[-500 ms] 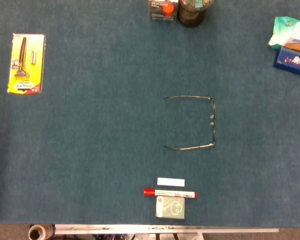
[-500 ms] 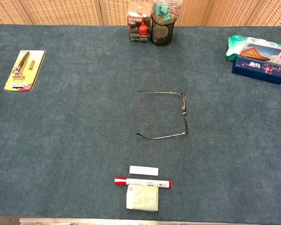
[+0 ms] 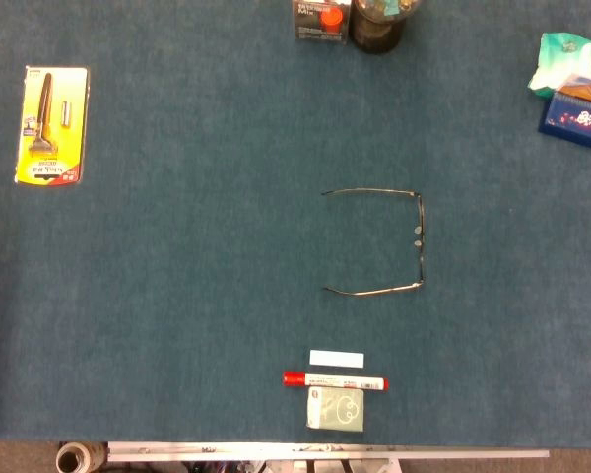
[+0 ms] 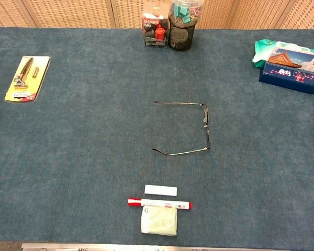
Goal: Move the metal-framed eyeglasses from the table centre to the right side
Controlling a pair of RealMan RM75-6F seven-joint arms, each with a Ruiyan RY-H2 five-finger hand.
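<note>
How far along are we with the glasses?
Nothing is done yet: the glasses lie unfolded at the table centre, untouched. Nothing is in hand; neither hand shows in either view. Left: reach in, grip the frame, carry it to the right side and set it down.

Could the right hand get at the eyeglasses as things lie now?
Probably yes, though neither view shows either hand. The eyeglasses lie open on bare table at the centre, nothing touching them. The marker sits well nearer the robot and the blue box far off to the right.
</note>
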